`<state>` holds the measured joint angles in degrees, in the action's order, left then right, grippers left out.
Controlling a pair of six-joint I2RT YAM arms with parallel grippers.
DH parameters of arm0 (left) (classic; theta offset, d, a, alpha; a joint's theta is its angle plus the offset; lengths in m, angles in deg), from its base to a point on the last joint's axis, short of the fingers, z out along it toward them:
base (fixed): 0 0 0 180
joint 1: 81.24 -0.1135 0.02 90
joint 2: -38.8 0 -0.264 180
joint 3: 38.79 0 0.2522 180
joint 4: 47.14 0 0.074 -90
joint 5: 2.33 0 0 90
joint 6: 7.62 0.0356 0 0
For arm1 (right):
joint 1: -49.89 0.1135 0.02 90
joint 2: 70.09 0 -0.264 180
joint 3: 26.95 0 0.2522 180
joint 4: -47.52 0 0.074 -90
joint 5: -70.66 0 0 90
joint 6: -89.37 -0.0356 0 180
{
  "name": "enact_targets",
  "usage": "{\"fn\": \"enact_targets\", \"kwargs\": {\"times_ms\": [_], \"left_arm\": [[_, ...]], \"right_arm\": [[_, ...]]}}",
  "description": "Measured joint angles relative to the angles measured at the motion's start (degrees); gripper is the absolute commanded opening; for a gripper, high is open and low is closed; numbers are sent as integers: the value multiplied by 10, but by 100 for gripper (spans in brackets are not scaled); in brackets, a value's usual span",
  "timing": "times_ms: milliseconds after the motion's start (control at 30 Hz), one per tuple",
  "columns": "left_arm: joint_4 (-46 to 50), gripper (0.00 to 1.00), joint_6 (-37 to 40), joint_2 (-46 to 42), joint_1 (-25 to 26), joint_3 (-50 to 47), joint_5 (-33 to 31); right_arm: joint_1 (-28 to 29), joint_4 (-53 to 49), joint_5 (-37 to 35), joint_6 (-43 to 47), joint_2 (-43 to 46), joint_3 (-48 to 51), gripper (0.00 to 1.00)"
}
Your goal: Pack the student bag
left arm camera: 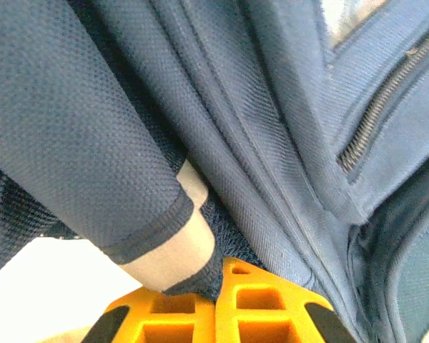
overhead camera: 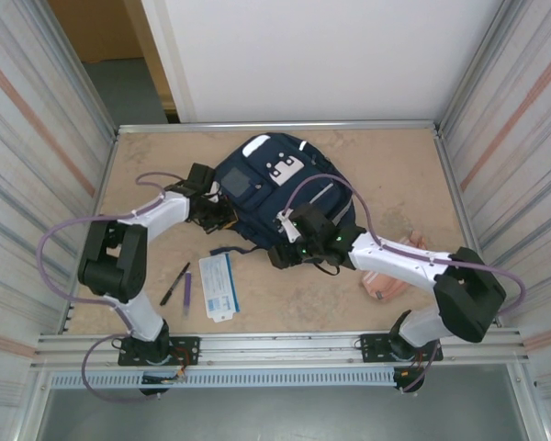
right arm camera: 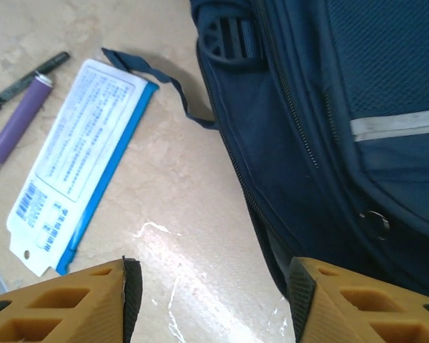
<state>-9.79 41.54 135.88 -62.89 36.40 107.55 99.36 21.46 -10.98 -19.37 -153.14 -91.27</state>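
Corrugated metal walls close in a pale, marbled table (overhead camera: 395, 175), and the student bag (overhead camera: 275, 197) lies flat on it just above the middle of the overhead view. The left gripper (left arm camera: 218, 286) sits at the bag's left edge, at centre-left of that view. Its orange fingers are pressed together, and a fold of dark navy hem is pinched between their tips. The right gripper (right arm camera: 211, 286) is at the bag's lower edge, near the middle of the frame. Its jaws stand apart and hold nothing; bare tabletop shows between them, and the right-hand finger sits against the bag's side.

The bag is navy fabric with white reflective patches, a grey square patch near its left edge, a white stripe, zips and a black buckle. One thin strap trails onto the table. A white and blue packet (right arm camera: 75, 161), a purple marker (right arm camera: 18, 118) and a black pen (right arm camera: 25, 82) lie at the lower left, apart from the bag.
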Motion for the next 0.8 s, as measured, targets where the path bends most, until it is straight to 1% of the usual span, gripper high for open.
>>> {"fn": "enact_targets", "kwargs": {"times_ms": [100,167,333,433,467,500,533,633,700,800], "left_arm": [[-5,0,-11,-41,14,-27,0],[-10,0,-20,-64,31,-44,0],[-42,0,-52,-78,57,-69,5],[-60,0,-76,-82,61,-82,2],[-61,0,-83,-85,64,-85,-1],[-64,0,-92,-88,68,-87,-5],[-66,0,-101,-90,73,-88,-9],[-77,0,-125,-97,87,-89,-12],[-83,0,-143,-98,92,-89,-15],[-85,0,-172,-101,96,-89,-18]], "right_arm": [[-18,8,1,-9,-33,1,50],[-50,9,6,-13,-55,1,50],[-118,12,18,6,-100,-21,54],[-137,18,22,26,-108,-44,55],[-140,19,20,28,-106,-50,57],[-141,22,15,28,-101,-54,61],[-140,24,3,28,-91,-54,63],[-124,39,-43,25,-37,-33,64],[-93,55,-70,23,15,-4,65],[-28,104,-73,6,80,61,63]]}}
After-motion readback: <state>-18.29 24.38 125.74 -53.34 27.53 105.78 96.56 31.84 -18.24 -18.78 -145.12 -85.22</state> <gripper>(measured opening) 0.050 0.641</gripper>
